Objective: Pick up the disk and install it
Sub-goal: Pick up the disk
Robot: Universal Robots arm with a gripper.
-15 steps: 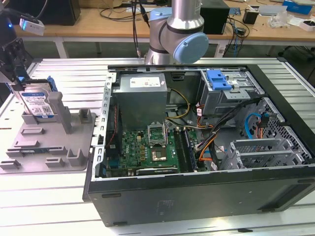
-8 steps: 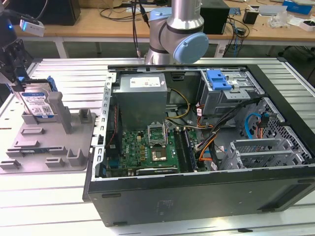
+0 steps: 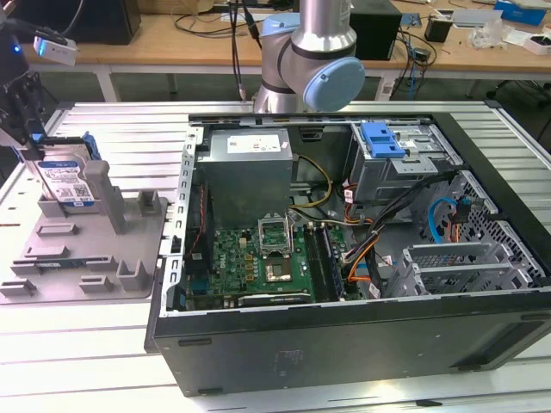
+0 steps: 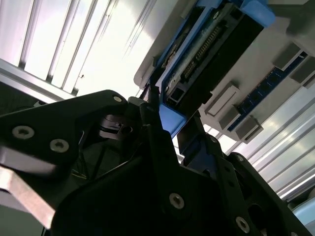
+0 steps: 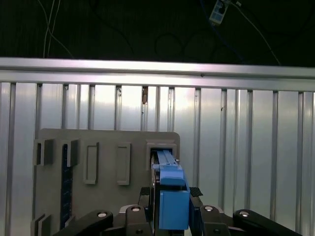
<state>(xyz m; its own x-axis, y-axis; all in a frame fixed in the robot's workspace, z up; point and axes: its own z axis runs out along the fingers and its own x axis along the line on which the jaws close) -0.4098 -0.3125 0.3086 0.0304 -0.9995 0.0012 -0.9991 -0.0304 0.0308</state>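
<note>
Silver disk [image 3: 67, 181] in its blue carrier stands on edge in a slot of the grey fixture plate [image 3: 103, 258]. The plate lies on the slatted aluminium table [image 3: 103, 129] at the exterior view's left, just beside the open computer case [image 3: 344, 344] and outside it. At the disk's upper edge, on the end toward the exterior view's left, sits the gripper [image 3: 31, 142]. First wrist view: the carrier's blue end lies between the two black fingers [image 5: 146, 196], one against each side with no gap to be seen, so the hold reads as clamped on the disk. Second wrist view: a dark finger against the carrier's blue corner, and the disk's connector edge showing beyond it. Disk's lower edge is down in the fixture slot. Inside the case: green motherboard [image 3: 258, 258], with the grey power-supply box [image 3: 250, 163] behind it. Toward the exterior view's right is a drive cage topped by a blue latch [image 3: 383, 138], with a blue cable [image 3: 439, 215] near it. Arm base [image 3: 306, 60] stands behind the case.
</note>
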